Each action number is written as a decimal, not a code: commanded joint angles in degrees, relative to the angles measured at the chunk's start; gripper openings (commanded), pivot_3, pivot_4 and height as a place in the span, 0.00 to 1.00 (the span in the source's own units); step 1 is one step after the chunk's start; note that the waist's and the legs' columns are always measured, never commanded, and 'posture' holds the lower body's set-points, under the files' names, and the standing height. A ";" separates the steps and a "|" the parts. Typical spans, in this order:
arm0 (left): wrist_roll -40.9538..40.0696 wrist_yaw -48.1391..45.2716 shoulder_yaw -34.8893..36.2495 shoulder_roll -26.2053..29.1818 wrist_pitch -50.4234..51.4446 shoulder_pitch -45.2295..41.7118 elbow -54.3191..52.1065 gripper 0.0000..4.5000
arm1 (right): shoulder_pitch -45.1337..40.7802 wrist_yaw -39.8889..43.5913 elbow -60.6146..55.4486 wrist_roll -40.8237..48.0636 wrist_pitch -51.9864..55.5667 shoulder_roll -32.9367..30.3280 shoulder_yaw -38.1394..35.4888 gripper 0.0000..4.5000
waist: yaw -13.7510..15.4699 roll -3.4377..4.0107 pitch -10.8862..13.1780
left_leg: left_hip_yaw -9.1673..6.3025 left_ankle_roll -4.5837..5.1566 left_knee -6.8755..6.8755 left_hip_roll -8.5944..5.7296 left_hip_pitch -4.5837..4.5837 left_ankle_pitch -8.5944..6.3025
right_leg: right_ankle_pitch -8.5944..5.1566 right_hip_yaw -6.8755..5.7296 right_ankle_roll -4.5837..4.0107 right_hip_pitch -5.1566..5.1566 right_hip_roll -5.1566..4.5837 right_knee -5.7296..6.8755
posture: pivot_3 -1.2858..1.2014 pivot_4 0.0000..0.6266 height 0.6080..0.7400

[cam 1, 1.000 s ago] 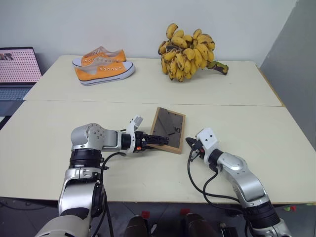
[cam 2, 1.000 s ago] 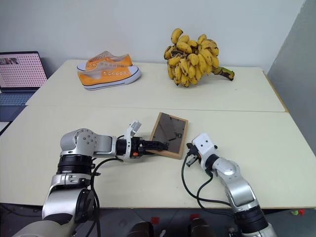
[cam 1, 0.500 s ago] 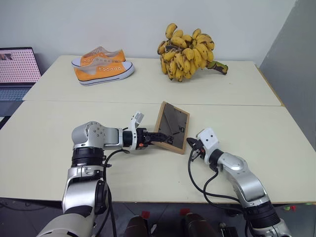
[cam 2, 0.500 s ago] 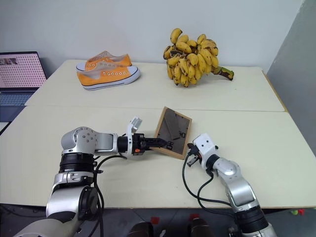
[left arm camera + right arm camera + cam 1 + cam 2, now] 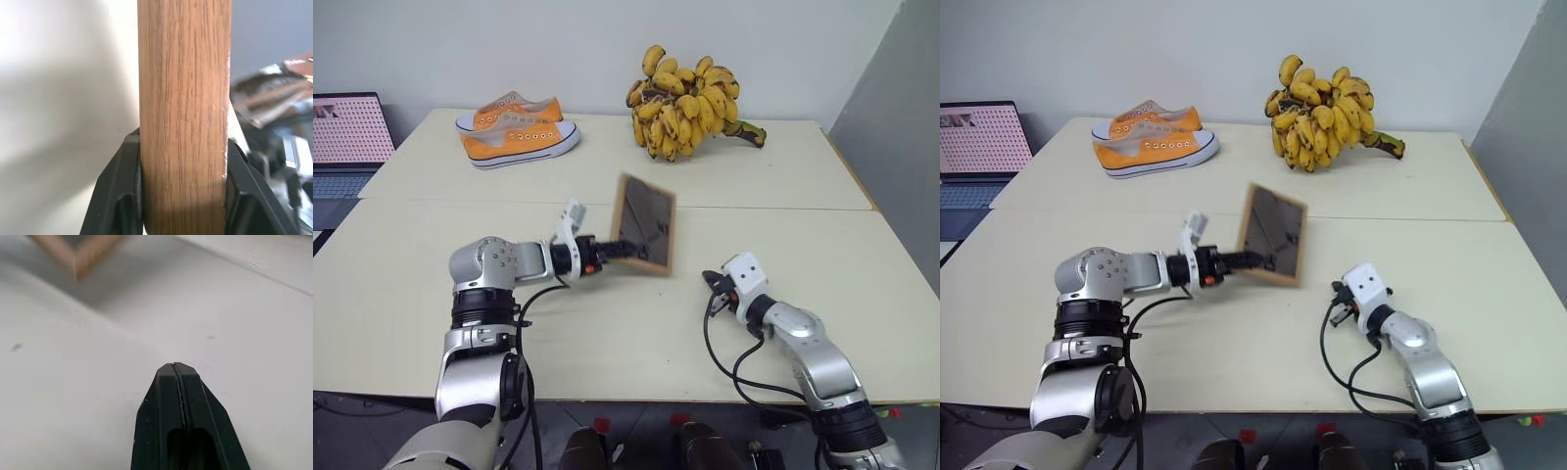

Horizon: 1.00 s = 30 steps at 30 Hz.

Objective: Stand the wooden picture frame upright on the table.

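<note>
The left gripper has its 2 fingers clamped on the wooden edge of the picture frame, which hangs in the air above the middle of the worktop, tilted, its dark back and stand side facing the camera, just on the near side of the seam. The right gripper rests low over the worktop to the right, apart from the frame, its fingers pressed together on nothing. The step in hand looks like bringing the lifted frame round to vertical in the air for the right gripper to grasp its other side. To do it well, the wrist should square the frame so its lower edge comes level with the surface, and the stand on the back needs to be swung out, though whether it is already unfolded cannot be told. If it is set down later, lower slowly until the bottom edge and stand foot both touch, then ease the fingers apart only when the frame leans settled. A thin edge grip can let the frame pivot, so the right gripper could steady the far edge. The 2 orange shoes and the bunch of bananas lie well apart at the back, out of the way.
</note>
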 commanded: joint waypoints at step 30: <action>2.25 -5.19 -8.74 4.36 -24.07 11.12 -33.17 0.29 | -28.97 1.60 -7.21 25.36 12.24 5.11 -6.76 0.61 | -0.10 0.06 0.04 | -0.03 0.02 -0.02 0.01 -0.12 -0.01 | 0.00 -0.03 -0.01 -0.07 -0.01 -0.04 | 0.52 0.24 1.00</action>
